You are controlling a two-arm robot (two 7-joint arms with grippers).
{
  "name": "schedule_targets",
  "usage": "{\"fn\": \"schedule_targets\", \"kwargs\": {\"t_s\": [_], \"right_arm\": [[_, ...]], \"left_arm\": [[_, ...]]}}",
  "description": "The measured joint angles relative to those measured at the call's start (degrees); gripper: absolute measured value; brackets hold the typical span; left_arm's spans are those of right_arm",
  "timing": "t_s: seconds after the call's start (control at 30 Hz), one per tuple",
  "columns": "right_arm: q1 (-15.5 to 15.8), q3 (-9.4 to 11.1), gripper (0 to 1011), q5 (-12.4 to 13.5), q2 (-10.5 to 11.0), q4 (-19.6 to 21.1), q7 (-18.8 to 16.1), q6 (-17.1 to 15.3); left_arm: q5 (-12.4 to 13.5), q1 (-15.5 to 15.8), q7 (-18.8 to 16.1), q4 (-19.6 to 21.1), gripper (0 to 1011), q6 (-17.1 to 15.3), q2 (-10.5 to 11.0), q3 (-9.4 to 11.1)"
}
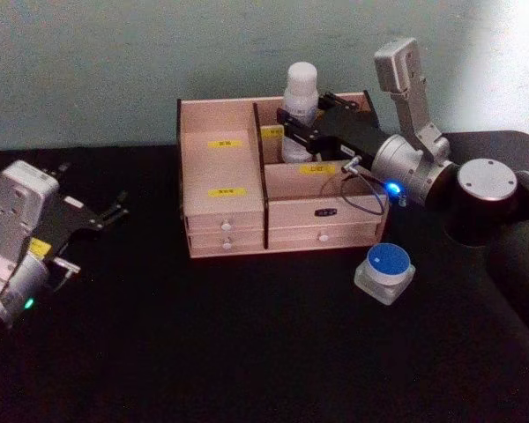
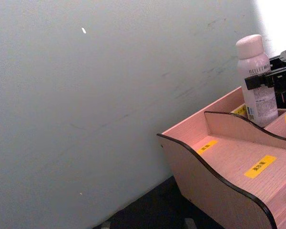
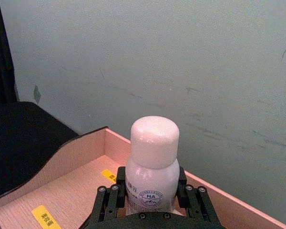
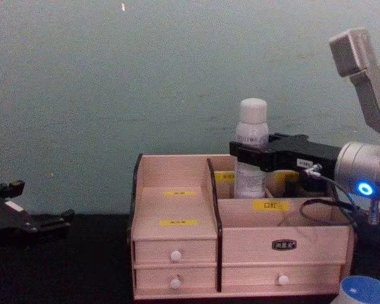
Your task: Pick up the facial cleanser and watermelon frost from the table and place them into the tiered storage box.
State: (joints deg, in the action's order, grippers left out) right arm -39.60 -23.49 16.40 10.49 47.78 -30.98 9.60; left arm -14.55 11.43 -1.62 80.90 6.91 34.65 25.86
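Observation:
The facial cleanser [image 1: 300, 106], a white bottle with a rounded cap, is held upright in a back compartment of the tiered storage box [image 1: 220, 189]. My right gripper [image 1: 293, 132] reaches in from the right and is shut on the bottle's body, a finger on each side [image 3: 152, 162]. The chest view shows the bottle [image 4: 251, 149] rising above the box's rear wall. The watermelon frost [image 1: 384, 271], a small clear jar with a blue lid, sits on the table in front of the box's right corner. My left gripper [image 1: 116, 208] rests open at the far left, away from everything.
The black table [image 1: 247, 344] stretches in front of the box. A pale wall stands close behind it. The right arm's cable [image 1: 363, 198] hangs over the box's front right section. Two rows of white-knobbed drawers [image 4: 175, 255] face me.

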Motion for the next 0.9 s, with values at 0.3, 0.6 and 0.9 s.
{"fn": "schedule_targets", "kwargs": {"t_s": [0.3,0.6,0.9], "right_arm": [[-0.36,-0.03,590,-0.90,-0.26,-1.09,0.09,-0.76],[-0.89,-0.07,590,-1.59,-0.75,-2.63,0.28,-1.53],[-1.03,0.27,590,-1.81,-1.00,-3.48,0.34,-1.88]], "left_arm": [[0.00,0.00,0.00,0.00,1001,0.00,0.00,0.00],[0.00,0.00,0.00,0.00,1001,0.00,0.00,0.00],[0.00,0.00,0.00,0.00,1001,0.00,0.00,0.00]]}}
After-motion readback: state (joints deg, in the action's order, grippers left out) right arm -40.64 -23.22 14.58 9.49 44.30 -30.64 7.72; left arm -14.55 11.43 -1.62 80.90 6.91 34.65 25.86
